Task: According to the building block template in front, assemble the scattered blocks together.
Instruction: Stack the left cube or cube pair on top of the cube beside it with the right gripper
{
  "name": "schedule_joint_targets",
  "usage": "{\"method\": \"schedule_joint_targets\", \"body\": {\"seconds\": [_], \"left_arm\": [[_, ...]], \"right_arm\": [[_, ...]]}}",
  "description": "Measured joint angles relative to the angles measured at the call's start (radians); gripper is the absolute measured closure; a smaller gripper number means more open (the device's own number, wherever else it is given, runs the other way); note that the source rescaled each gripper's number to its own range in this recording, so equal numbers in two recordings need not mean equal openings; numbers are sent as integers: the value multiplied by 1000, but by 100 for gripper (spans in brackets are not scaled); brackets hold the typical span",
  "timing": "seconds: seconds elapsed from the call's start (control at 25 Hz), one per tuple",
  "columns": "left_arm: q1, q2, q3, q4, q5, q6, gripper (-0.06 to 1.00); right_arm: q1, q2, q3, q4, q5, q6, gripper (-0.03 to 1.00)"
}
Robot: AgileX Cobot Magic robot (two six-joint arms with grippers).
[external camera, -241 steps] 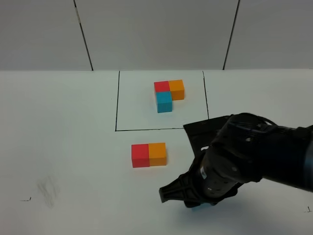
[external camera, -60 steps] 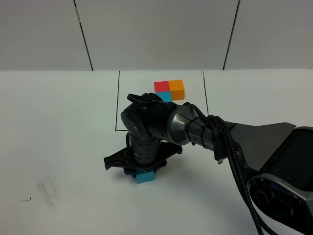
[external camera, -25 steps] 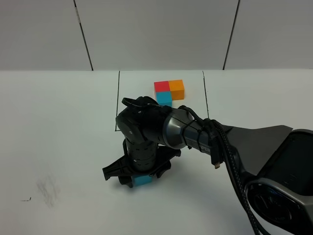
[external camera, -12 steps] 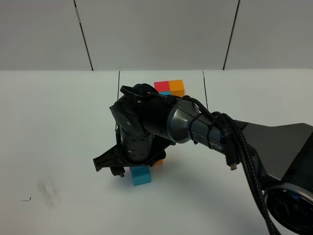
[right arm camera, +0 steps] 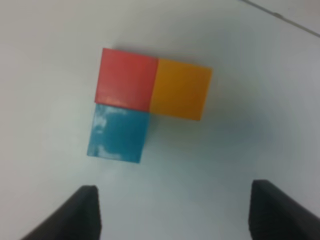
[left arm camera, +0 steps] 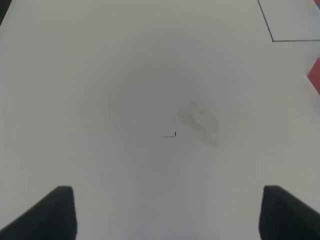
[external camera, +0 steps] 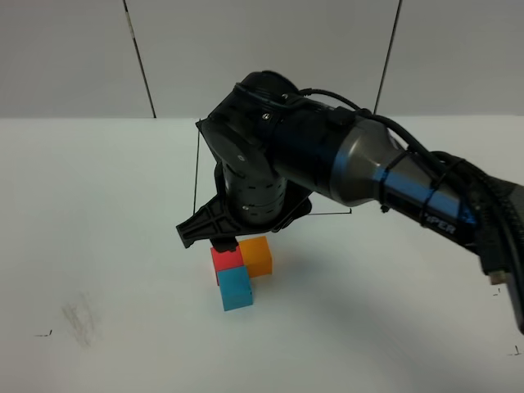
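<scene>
The scattered blocks (right arm camera: 145, 100) are found in a tight L on the white tabletop (external camera: 98, 246). The red cube (right arm camera: 127, 77) is pressed side to side against the orange cube (right arm camera: 181, 90), and the light blue cube (right arm camera: 119, 134) is set against an adjoining face of the red one. They lie just ahead of the right claw (right arm camera: 182, 212), whose dark fingers are held apart with nothing between them, and no cube is touched. The left claw (left arm camera: 170, 212) is likewise spread wide and empty, well apart over bare tabletop. The cubes are plain, matte, sharp-edged and equal in size. The building block template is hidden behind the right arm (external camera: 327, 155), so the match cannot be checked. A straight lift clear is judged to be what is called for.
</scene>
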Motion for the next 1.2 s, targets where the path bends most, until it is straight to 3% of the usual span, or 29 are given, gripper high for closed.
{"method": "schedule_joint_targets", "body": {"seconds": [0.24,0.56,1.0,1.2], "left_arm": [[0,0,0,0,0,0,9],[0,0,0,0,0,0,9],[0,0,0,0,0,0,9],[0,0,0,0,0,0,9]], "right_arm": [[0,-93,0,-40,23,-158,63],[0,-221,0,21,28,-329,63],[0,-371,11,222,30,-591,63],[1,-435,172,258,29,-663,63]]}}
